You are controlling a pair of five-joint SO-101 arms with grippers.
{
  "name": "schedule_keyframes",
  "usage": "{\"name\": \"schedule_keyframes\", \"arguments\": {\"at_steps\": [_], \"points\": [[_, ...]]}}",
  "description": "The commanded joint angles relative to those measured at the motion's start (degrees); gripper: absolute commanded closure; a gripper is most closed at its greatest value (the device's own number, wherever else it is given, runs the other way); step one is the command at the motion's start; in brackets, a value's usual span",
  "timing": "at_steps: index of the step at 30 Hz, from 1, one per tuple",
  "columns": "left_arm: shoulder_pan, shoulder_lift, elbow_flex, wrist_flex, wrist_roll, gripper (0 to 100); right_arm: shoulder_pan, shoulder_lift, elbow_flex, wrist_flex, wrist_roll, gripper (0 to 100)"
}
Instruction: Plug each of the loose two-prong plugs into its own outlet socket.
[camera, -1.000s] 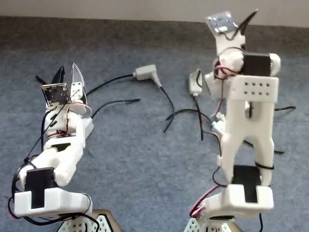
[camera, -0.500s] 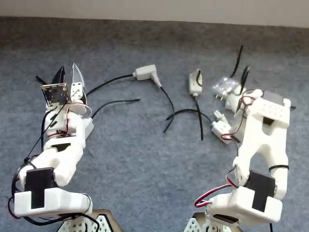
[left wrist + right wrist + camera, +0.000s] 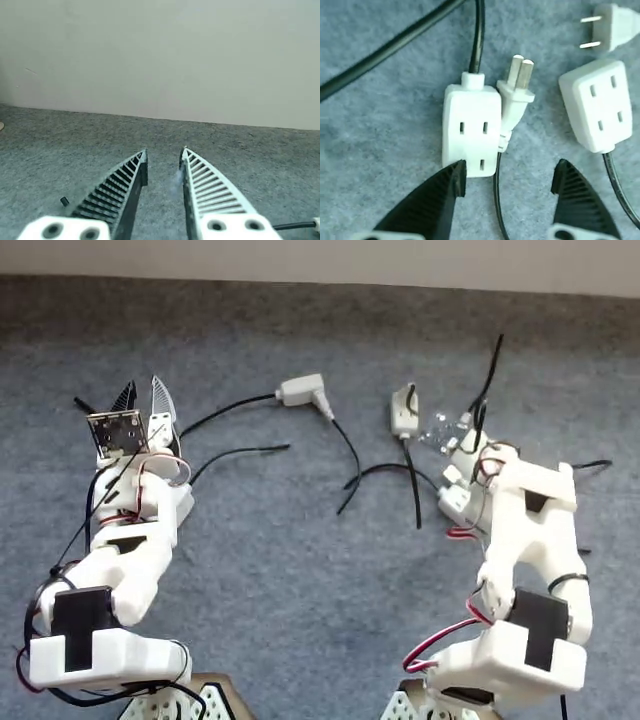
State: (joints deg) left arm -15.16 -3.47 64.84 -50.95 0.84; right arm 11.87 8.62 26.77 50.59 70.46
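In the right wrist view, my right gripper [image 3: 510, 172] is open just above a white outlet socket [image 3: 471, 130] lying on the carpet. A white two-prong plug [image 3: 516, 90] lies touching that socket's side, prongs pointing away from me. A second outlet block [image 3: 600, 107] and another two-prong plug [image 3: 610, 27] lie further off. From above, the right gripper [image 3: 445, 433] hovers low beside a white socket [image 3: 403, 412]. My left gripper [image 3: 143, 390] rests at the far left, open and holding nothing [image 3: 164, 154].
A white angled plug [image 3: 305, 392] with a black cord lies mid-table. Black cables [image 3: 385, 472] loop across the grey carpet between the arms. Another white connector [image 3: 455, 502] sits against the right arm. A pale wall [image 3: 160, 60] rises beyond the carpet.
The right arm has swung down from a raised pose, bringing its gripper low over the sockets and plugs at right centre. The left arm has stayed still.
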Motion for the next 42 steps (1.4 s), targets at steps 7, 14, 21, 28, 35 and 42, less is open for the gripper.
{"name": "schedule_keyframes", "arguments": {"at_steps": [7, 14, 21, 28, 35, 42], "points": [[1.4, -0.2, -0.7, 0.2, -0.4, 88, -0.6, 0.9, -19.0, 22.4, -5.1, 81.0], [1.5, -0.3, -0.7, 0.2, -0.4, 88, -3.6, -8.7, -23.3, 36.9, -4.7, 76.6], [1.5, -0.3, -0.6, 0.2, -0.4, 88, -7.2, -7.3, -16.3, 26.5, -4.7, 76.4], [1.5, -0.3, -0.6, 0.2, -0.4, 88, -4.5, 0.5, -10.4, 10.0, -4.7, 76.5], [1.5, -0.3, -0.6, 0.2, -0.4, 88, -3.6, 3.5, -10.1, 10.3, -4.7, 77.1], [1.5, -0.3, -0.6, 0.2, -0.4, 88, -3.4, 3.2, -17.1, 21.1, -3.3, 88.1]]}}
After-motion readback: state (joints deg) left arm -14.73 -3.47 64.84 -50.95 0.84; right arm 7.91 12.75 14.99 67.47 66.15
